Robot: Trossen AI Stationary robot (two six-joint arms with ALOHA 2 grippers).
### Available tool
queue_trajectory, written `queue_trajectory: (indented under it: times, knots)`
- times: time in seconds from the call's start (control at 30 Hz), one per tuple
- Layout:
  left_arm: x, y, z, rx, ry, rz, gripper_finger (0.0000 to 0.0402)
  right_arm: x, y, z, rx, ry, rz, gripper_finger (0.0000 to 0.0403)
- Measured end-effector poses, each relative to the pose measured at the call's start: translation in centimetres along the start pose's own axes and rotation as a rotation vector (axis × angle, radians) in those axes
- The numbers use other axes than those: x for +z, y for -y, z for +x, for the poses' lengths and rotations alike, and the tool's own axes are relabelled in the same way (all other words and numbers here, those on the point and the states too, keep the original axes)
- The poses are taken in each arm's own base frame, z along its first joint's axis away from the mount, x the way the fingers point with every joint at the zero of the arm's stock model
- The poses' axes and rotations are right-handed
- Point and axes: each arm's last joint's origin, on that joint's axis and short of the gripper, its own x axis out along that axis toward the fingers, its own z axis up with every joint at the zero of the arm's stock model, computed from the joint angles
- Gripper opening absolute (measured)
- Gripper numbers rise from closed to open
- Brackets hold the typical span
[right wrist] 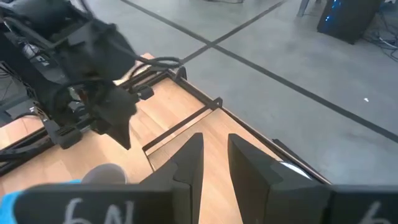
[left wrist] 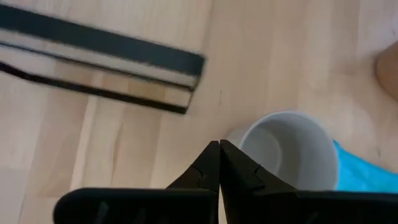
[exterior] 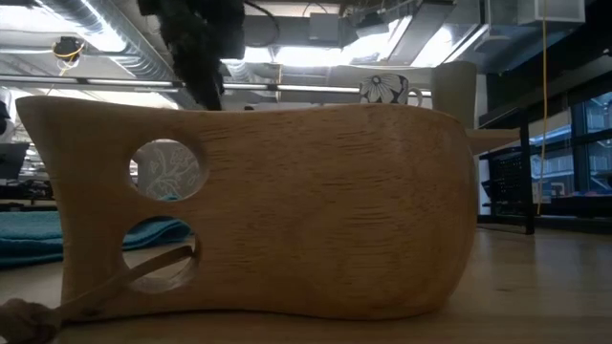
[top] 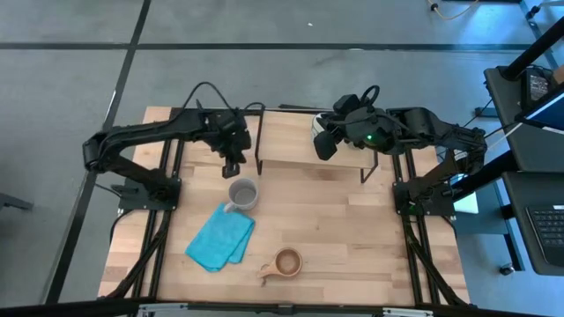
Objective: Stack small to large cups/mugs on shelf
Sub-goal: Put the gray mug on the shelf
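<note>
The grey mug (top: 243, 193) stands upright on the table, its handle toward the blue cloth. My left gripper (top: 232, 165) is shut and hovers just beyond the mug's far rim (left wrist: 249, 134); its fingertips (left wrist: 219, 146) meet with nothing between them. My right gripper (top: 326, 146) is open over the shelf (top: 291, 141), fingers (right wrist: 186, 158) apart over the top board. A white flower-printed mug (exterior: 387, 89) and the taller olive tumbler (exterior: 455, 86) stand on the shelf. The brown wooden cup (top: 286, 261) sits near the table's near edge and fills the low view (exterior: 287, 210).
A crumpled blue cloth (top: 220, 239) lies on the table beside the grey mug, toward the near-left. The shelf's thin black legs (top: 258, 157) stand close to my left gripper. Bare tabletop (top: 370, 238) stretches to the right of the wooden cup.
</note>
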Motion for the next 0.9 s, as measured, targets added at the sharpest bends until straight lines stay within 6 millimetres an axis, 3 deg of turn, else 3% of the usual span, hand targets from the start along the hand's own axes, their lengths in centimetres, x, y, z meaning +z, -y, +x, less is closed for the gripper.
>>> queue_trajectory:
  times: [0.4, 0.9]
  knots:
    - [-5.6, 1.2, -1.0, 0.079, 0.048, -0.141, 0.0011, -0.2, 0.1, 0.0, 0.007, -0.027, -0.012, 0.0076]
    - [-5.5, 1.6, -1.0, 0.021, 0.069, -0.195, 0.0006, -0.2, 0.1, 0.0, 0.006, -0.028, -0.005, 0.0076]
